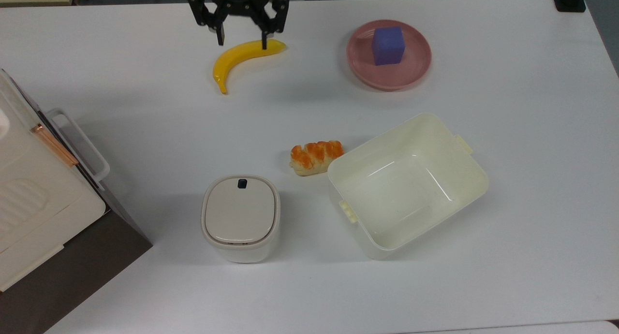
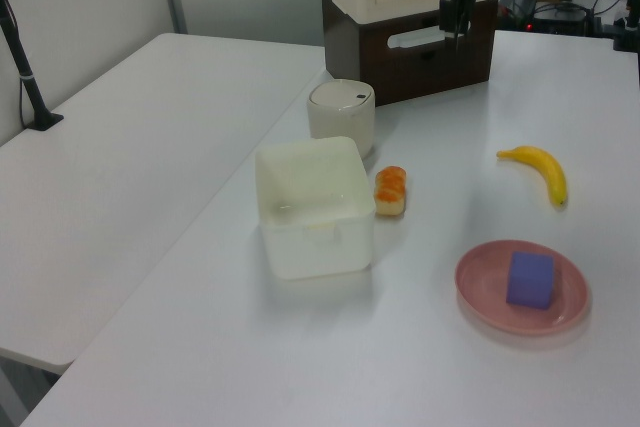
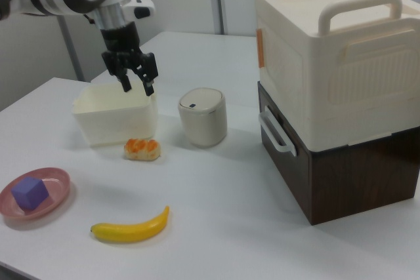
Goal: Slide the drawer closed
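Observation:
The drawer [image 3: 289, 162] has a dark brown front panel and a white loop handle [image 3: 275, 133]. It sits in the brown cabinet under a cream case, and its front looks flush with the cabinet. In the top view the handle [image 1: 80, 143] is at the far left. In the left view the drawer [image 2: 425, 62] is at the back. My gripper [image 1: 242, 38] hangs open and holds nothing. It is far from the drawer, above the banana [image 1: 242, 56] at the top view's upper middle. The gripper [image 3: 136, 85] is raised well above the table, and in the left view the gripper [image 2: 456, 35] appears in front of the cabinet.
A cream tub [image 1: 476, 179] stands at mid table with a bread roll [image 1: 316, 156] beside it. A small lidded bin [image 1: 240, 217] is near the cabinet. A pink plate [image 1: 360, 63] carries a purple cube [image 1: 387, 45]. A cream case [image 3: 341, 57] tops the cabinet.

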Motion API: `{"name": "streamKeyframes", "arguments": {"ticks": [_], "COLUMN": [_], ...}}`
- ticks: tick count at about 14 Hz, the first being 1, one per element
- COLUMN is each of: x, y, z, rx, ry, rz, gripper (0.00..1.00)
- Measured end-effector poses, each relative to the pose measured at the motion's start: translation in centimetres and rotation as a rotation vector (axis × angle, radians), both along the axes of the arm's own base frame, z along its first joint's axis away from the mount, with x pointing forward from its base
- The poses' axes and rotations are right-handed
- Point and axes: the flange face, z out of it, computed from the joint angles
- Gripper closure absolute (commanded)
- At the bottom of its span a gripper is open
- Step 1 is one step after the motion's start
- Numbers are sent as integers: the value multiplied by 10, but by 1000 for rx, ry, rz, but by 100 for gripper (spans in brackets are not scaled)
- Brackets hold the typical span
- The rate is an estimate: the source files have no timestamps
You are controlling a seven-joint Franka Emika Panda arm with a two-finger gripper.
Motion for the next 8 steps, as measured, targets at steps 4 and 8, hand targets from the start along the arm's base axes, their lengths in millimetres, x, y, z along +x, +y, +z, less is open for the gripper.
{"name": "streamKeyframes", "arguments": {"ticks": [4,8], "x": [-4,-6], "y": [11,13], "z": [4,1], "rx": [0,-1], "ry": [-5,22], "rz": [19,21], "gripper": [0,0]}}
